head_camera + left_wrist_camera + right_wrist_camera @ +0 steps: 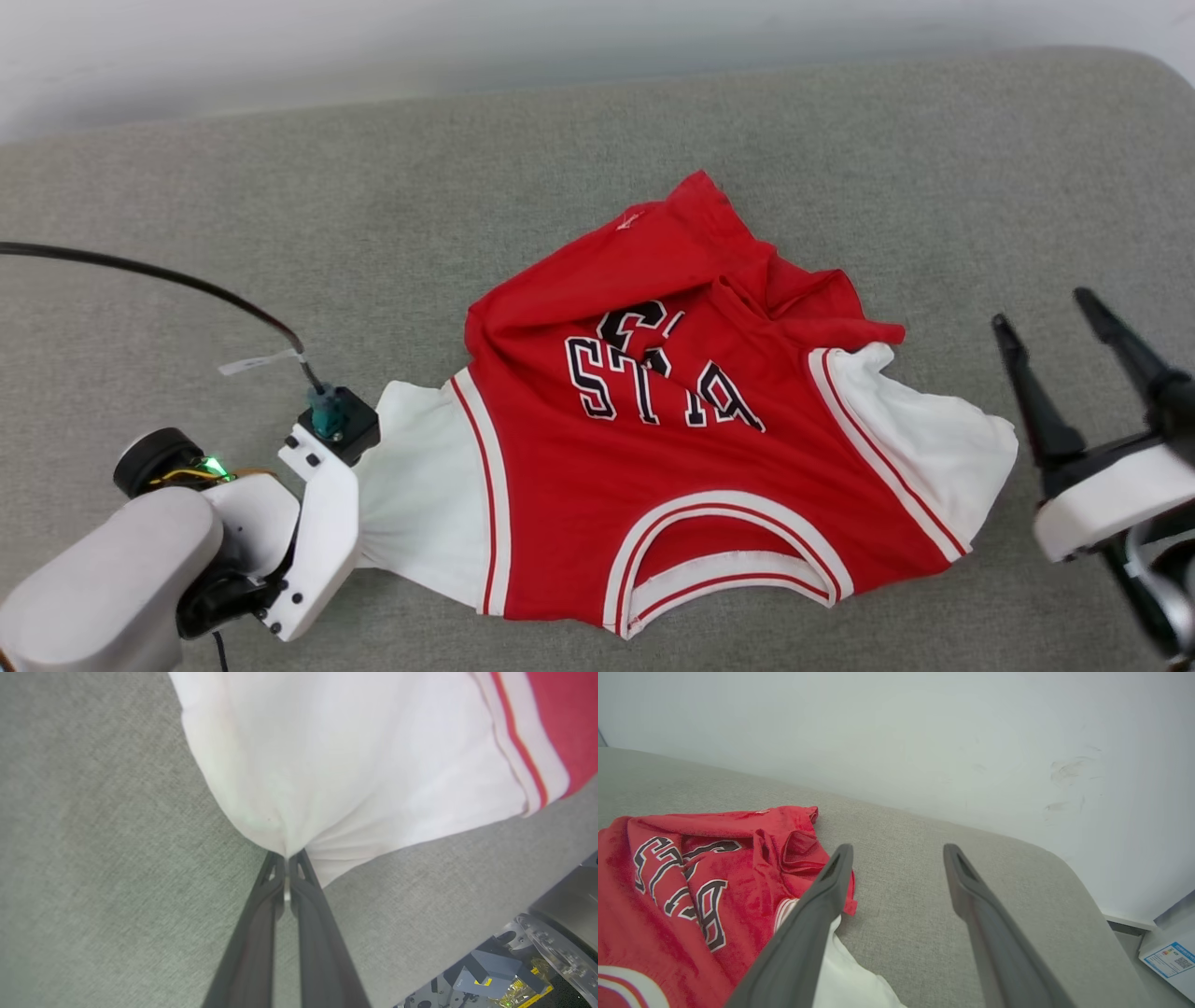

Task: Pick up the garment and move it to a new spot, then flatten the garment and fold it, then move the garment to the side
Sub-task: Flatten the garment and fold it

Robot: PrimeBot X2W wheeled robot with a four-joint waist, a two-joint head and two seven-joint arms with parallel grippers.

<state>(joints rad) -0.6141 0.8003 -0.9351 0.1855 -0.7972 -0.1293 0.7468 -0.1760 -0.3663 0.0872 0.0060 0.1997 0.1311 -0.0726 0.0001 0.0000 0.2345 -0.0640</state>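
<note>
Grey woven padded surface (233, 205), rounded at far-right corner, backed by a pale wall (373, 47). Red garment (560, 485) lying rumpled near the middle, collar toward near edge. White sleeves spread left and right, hem bunched at far side.

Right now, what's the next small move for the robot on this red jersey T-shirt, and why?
Probably lower the open right tool onto the near white sleeve and close. The left tool is shut on the other white sleeve, while the right hovers beside the crumpled red jersey-style T-shirt, gripping nothing; two holds should lift it evenly.
</note>
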